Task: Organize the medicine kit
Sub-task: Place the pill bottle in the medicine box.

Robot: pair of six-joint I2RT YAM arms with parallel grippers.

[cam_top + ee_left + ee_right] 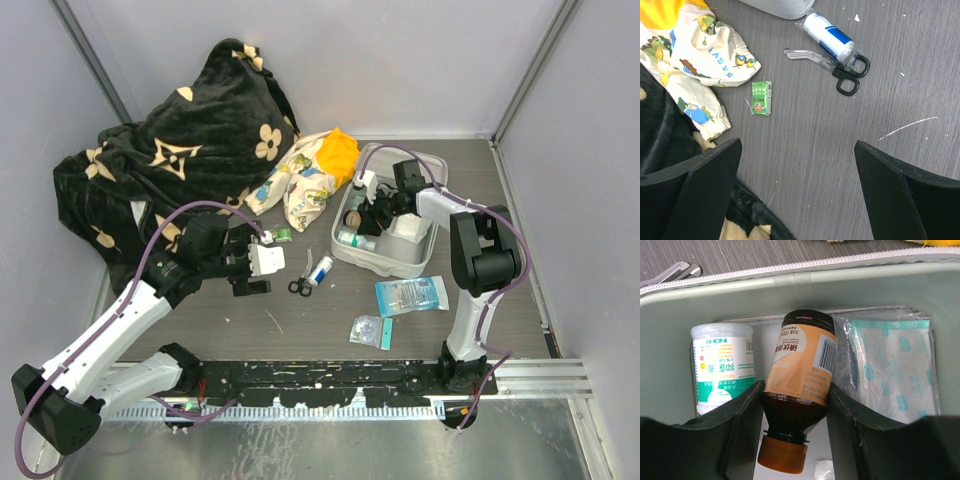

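Where your right hand (795, 386) reaches into the open medicine kit (390, 268) at the right of the desk (300, 330), its fingers clamp an amber bottle (800, 365) lying between a white jar (722, 370) and a sachet packet (890, 365). Your left hand (797, 144), spread wide and empty, hangs above a small green box (761, 98), well apart from the kit.

Bare table (810, 160) lies open beside the scissors (842, 72) and green box (761, 98). Jar (722, 365), bottle (800, 370) and packet (890, 365) crowd the case (790, 287), with only narrow gaps between them.
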